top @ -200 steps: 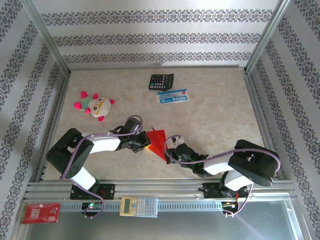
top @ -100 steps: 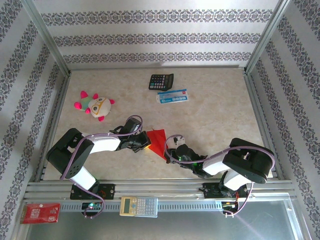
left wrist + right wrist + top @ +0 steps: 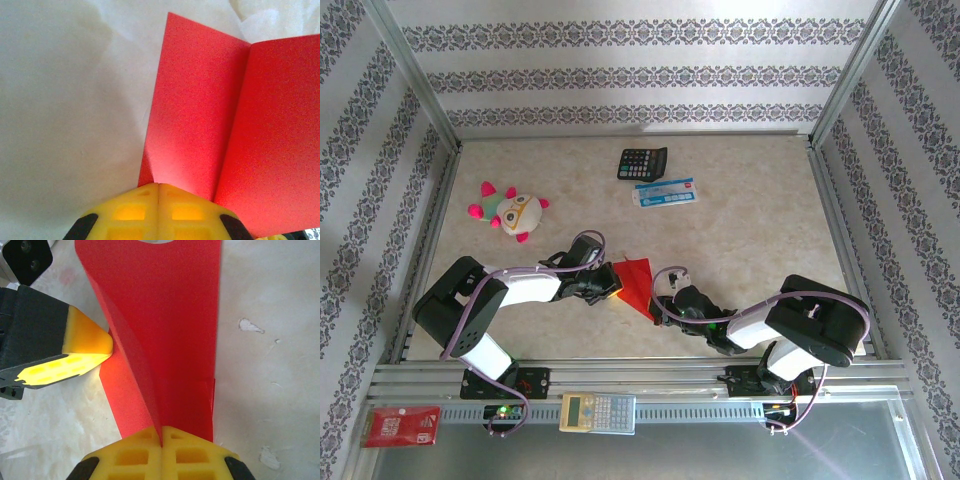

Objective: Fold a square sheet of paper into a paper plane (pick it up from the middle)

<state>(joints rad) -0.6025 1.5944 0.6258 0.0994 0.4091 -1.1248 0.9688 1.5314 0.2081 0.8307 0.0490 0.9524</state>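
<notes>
Red paper (image 3: 636,281) lies toward 6 o'clock on the table (image 3: 760,220), part-folded, one crease standing up. Left gripper (image 3: 616,288) is at the paper's 9 o'clock, fingers together, pinching its edge. Right gripper (image 3: 658,303) is at the paper's 5 o'clock, fingers together, clamped on the creased end. Black calculator (image 3: 642,162) is at 12 o'clock from the paper, well apart. Plush toy (image 3: 512,210) is at 10 o'clock.
</notes>
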